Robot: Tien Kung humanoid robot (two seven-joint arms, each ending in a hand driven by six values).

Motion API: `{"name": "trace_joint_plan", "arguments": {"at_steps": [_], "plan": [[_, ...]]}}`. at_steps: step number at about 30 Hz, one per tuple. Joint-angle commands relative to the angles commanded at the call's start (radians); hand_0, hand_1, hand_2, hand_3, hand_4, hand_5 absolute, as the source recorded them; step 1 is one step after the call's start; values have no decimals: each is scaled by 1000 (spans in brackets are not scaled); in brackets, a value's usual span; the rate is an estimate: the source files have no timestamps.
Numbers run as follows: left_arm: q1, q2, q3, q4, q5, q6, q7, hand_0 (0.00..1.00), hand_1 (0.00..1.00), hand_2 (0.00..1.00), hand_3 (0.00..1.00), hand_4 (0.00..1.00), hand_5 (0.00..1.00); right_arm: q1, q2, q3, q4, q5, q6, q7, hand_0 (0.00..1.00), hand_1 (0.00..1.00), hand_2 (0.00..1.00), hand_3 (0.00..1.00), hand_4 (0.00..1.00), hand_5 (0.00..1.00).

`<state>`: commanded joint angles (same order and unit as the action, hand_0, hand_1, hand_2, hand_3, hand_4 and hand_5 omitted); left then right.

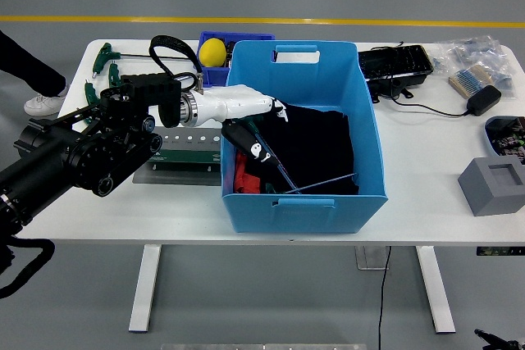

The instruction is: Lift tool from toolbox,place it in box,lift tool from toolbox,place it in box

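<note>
Here the robot's left white five-fingered hand (242,104) reaches over the left wall of the open-topped blue plastic box (302,194) on the white counter (426,170). Its fingers are stretched out flat and loosely apart, clamped on nothing, with the fingertips above the box's inside. The black left arm (78,149) runs in from the left edge, over the counter's left part.

Inside the box lie a long thin blue-shafted tool with a green grip (267,161), slanting along the left side just under the hand, a thin rod (324,183) lying almost flat toward the near wall, a red object (240,171) against the left wall, and black fabric (316,149) covering most of the floor.

Just left of the box sits the flat green-and-grey toolbox tray with a row of holes (187,143), partly hidden by the arm. Green T-handled keys (105,59) lie at the counter's far left corner. A yellow ball (212,52) rests in a small dark-blue bin (234,38) behind the box.

To the right are a black tray (395,63), a black cable (435,108), clear plastic bags of parts (467,55) and a grey foam block (492,186).
</note>
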<state>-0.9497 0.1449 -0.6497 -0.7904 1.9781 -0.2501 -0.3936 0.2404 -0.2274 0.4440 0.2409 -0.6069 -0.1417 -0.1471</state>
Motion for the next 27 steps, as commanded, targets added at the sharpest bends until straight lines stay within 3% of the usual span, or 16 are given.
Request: {"name": "trace_joint_plan", "arguments": {"at_steps": [4, 8, 9, 11, 14, 15, 20, 25, 27], "plan": [[35, 8, -54, -36, -30, 33, 0, 775, 856, 991, 776, 998, 706, -2, -1, -2, 0, 2, 0, 1, 629, 601, 664, 540, 784, 664], [113, 15, -160, -105, -116, 70, 11, 775, 856, 991, 776, 998, 706, -1, -1, -7, -1, 13, -2, 5, 629, 601, 664, 540, 784, 664], [144, 16, -200, -131, -154, 68, 21, 702, 764, 883, 787, 995, 699, -1, -1, -8, -1, 15, -3, 6, 629, 601, 664, 539, 783, 664], [195, 16, -270, -179, -211, 65, 42, 702, 764, 883, 787, 995, 699, -1, 0, -8, -2, 15, -4, 7, 629, 601, 664, 539, 783, 664], [285, 18, -375, -265, -307, 43, 96, 702, 764, 883, 787, 995, 699, 1, 0, -9, -3, 17, -6, 9, 629, 601, 664, 539, 783, 664], [312, 19, -406, -290, -340, 36, 115, 634, 698, 797, 761, 983, 699, 2, 0, -10, -4, 18, -6, 10, 628, 600, 664, 540, 783, 664], [459, 28, -541, -398, -542, -3, 236, 634, 698, 797, 761, 983, 699, 9, -2, -22, -6, 35, -8, 19, 628, 600, 664, 540, 783, 664], [625, 3, -659, -486, -742, 30, 352, 608, 677, 771, 736, 971, 700, 16, -3, -37, -8, 59, -12, 28, 629, 601, 664, 540, 783, 664], [700, -17, -705, -520, -820, 48, 367, 619, 679, 771, 730, 965, 709, 18, -3, -42, -10, 70, -14, 32, 628, 601, 663, 539, 783, 664]]}}
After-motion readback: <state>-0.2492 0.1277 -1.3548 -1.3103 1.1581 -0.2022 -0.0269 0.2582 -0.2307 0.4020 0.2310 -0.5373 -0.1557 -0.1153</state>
